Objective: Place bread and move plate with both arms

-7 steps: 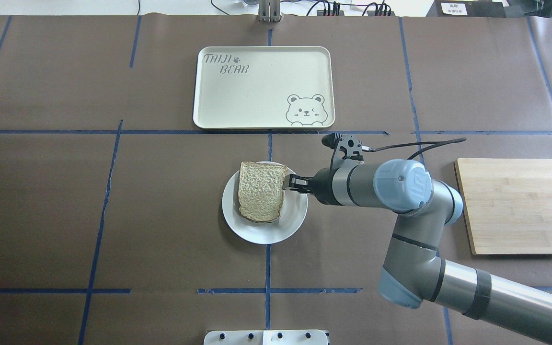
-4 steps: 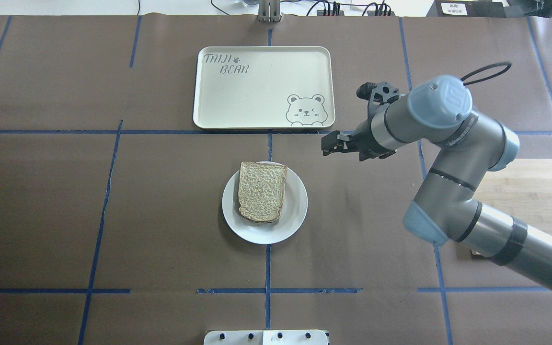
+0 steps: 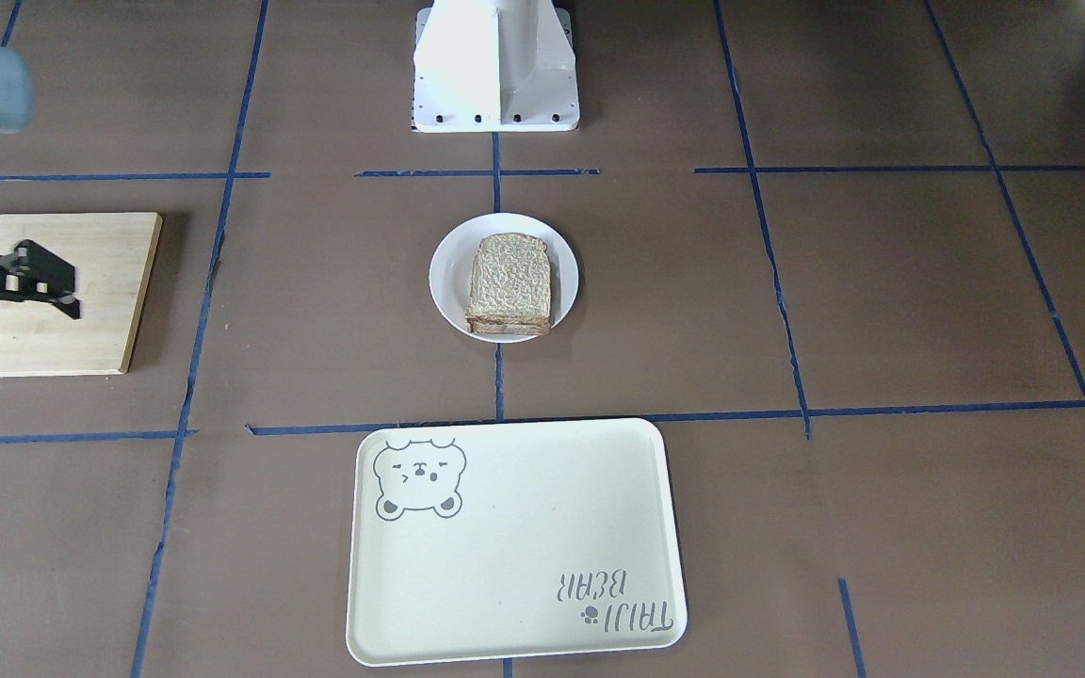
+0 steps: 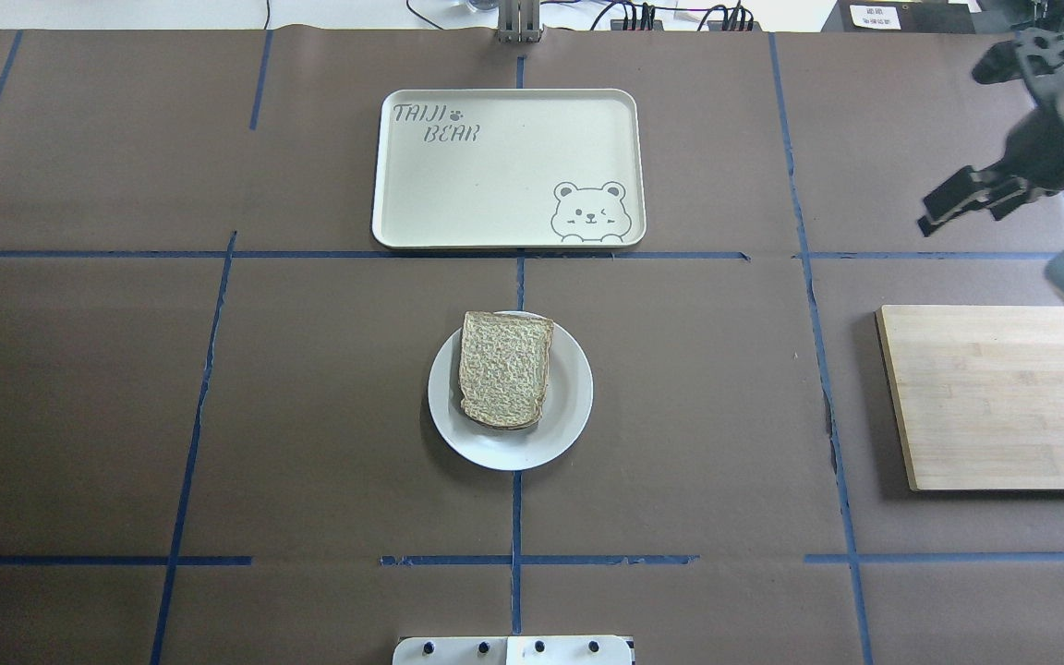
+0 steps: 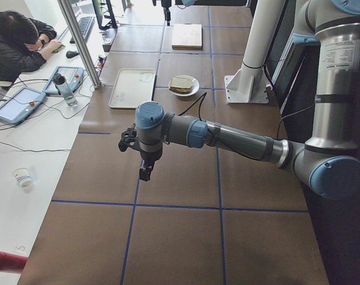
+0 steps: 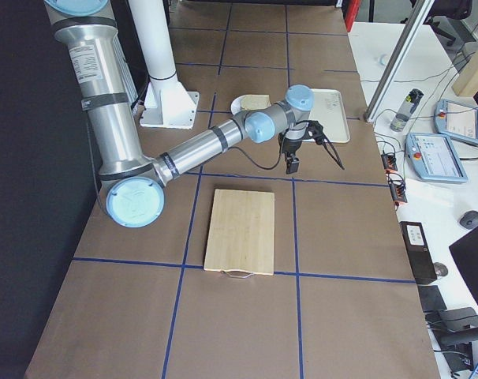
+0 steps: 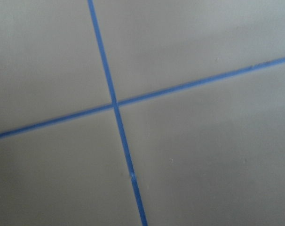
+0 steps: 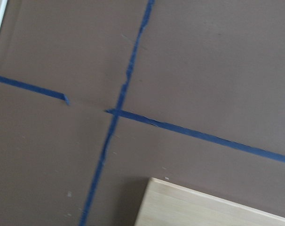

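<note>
The bread (image 4: 505, 368) lies flat on the small white plate (image 4: 572, 414) at the table's middle; both also show in the front view, the bread (image 3: 510, 281) on the plate (image 3: 446, 275). Nothing holds them. My right gripper (image 4: 937, 214) hangs in the air far to the right, beyond the wooden board, open and empty; in the front view it (image 3: 57, 287) is at the left edge. My left gripper (image 5: 145, 172) shows only in the exterior left view, far from the plate over bare table; I cannot tell whether it is open or shut.
A cream rectangular tray (image 4: 495, 185) with a bear drawing lies beyond the plate. A wooden cutting board (image 4: 1003, 397) lies at the right. Blue tape lines cross the brown table cover. The white robot base (image 3: 495, 66) stands in front of the plate.
My right gripper has left the bread's right edge and swung up and far to the right. The bread stays on the plate, unmoved.
</note>
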Robot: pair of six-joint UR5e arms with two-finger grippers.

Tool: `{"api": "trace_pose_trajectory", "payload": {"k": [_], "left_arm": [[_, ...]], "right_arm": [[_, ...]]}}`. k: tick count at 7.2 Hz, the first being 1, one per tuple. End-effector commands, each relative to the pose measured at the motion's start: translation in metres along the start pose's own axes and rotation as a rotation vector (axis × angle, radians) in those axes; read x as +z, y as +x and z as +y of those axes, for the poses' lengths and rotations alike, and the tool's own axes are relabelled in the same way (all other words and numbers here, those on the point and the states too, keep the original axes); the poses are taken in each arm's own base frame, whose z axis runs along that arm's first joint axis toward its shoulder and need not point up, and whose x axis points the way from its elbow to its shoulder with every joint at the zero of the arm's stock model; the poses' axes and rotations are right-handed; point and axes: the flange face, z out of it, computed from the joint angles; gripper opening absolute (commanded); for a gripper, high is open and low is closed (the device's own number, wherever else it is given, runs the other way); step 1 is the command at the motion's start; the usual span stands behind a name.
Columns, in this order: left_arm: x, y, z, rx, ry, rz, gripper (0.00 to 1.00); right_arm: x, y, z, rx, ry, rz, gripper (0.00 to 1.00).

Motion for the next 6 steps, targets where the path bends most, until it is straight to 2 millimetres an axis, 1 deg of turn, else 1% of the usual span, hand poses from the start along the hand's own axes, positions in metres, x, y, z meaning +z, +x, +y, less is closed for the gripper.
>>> {"api": "trace_pose_trajectory", "payload": {"k": [1, 2, 3, 4, 5, 6], "left_arm": [[-0.005, 0.014, -0.018, -0.064, 0.02, 0.012, 1.0], [0.007, 0.046, -0.027, 0.015, 0.023, 0.045, 1.0], [0.028, 0.084, -0.033, 0.103, 0.037, 0.078, 1.0], [0.045, 0.124, -0.038, 0.044, 0.05, 0.121, 1.0], [0.063, 0.166, -0.038, -0.014, 0.072, 0.192, 1.0], [0.09, 0.221, -0.031, -0.084, 0.062, 0.283, 1.0]], "right_arm": [[-0.019, 0.125, 0.101, -0.125, -0.019, 0.034, 1.0], [-0.024, 0.169, 0.147, -0.121, -0.025, 0.045, 1.0], [-0.014, 0.191, 0.189, -0.071, -0.054, 0.045, 1.0], [-0.003, 0.2, 0.217, -0.038, -0.074, 0.043, 1.0], [-0.001, 0.209, 0.227, -0.023, -0.064, 0.046, 1.0], [-0.005, 0.212, 0.227, -0.008, -0.053, 0.049, 1.0]]}}
